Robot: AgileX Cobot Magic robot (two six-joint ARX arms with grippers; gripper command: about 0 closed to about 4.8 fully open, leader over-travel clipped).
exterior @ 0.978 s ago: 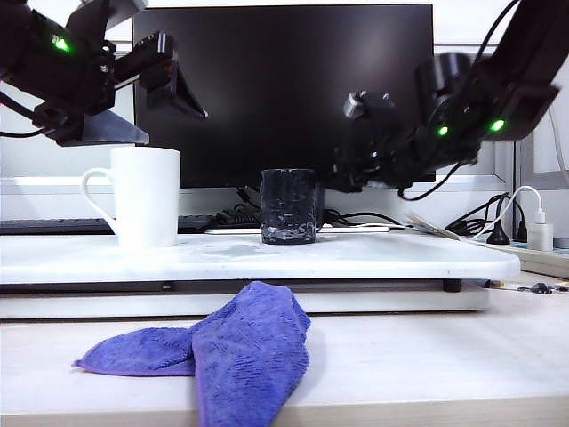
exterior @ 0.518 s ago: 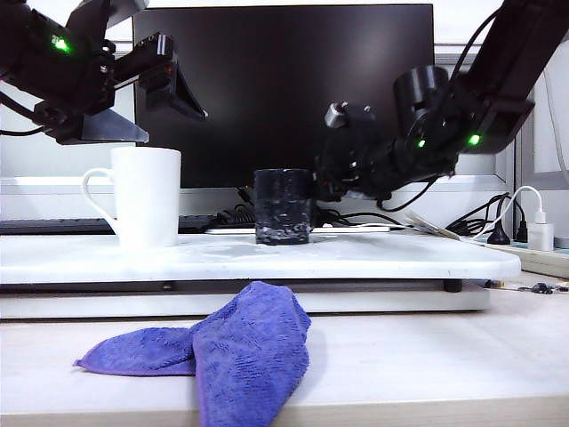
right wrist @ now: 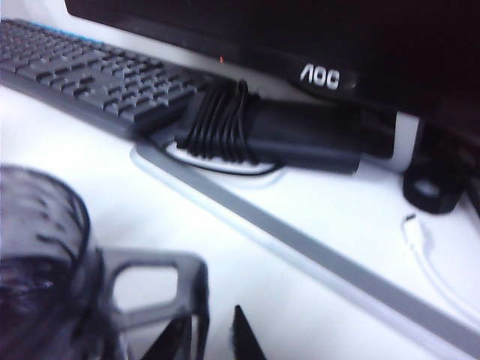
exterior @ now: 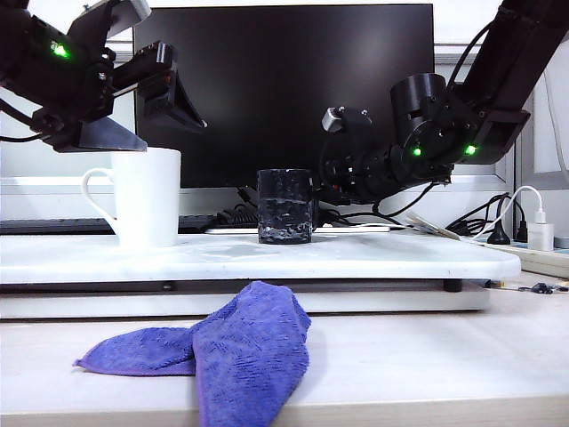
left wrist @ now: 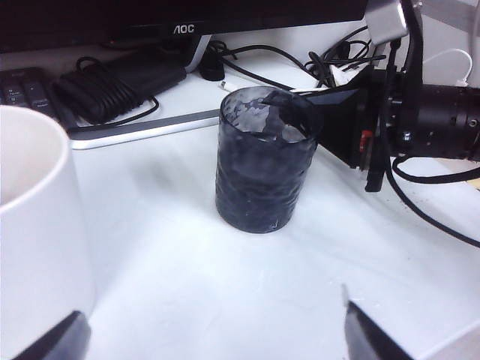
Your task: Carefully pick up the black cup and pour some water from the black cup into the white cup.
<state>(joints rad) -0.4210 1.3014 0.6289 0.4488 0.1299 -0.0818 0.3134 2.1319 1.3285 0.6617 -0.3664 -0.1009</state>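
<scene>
Evidently the right gripper (right wrist: 206, 337), fingers nearly together on the black cup's (exterior: 285, 206) handle (right wrist: 150, 289), risked slipping and spilling, while the left gripper (left wrist: 210, 334) hung apart above the white cup (exterior: 142, 196).

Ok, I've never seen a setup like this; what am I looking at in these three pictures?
Two robot arms, each ending in two-finger jaws. One camera faces the table; one sits on each wrist. On the white board stand a white cup and a black cup; a purple cloth lies in front. The left arm hangs above the white cup, jaws open and empty. The right arm's jaws straddle the black cup's handle; whether they grip it, I cannot tell.
</scene>
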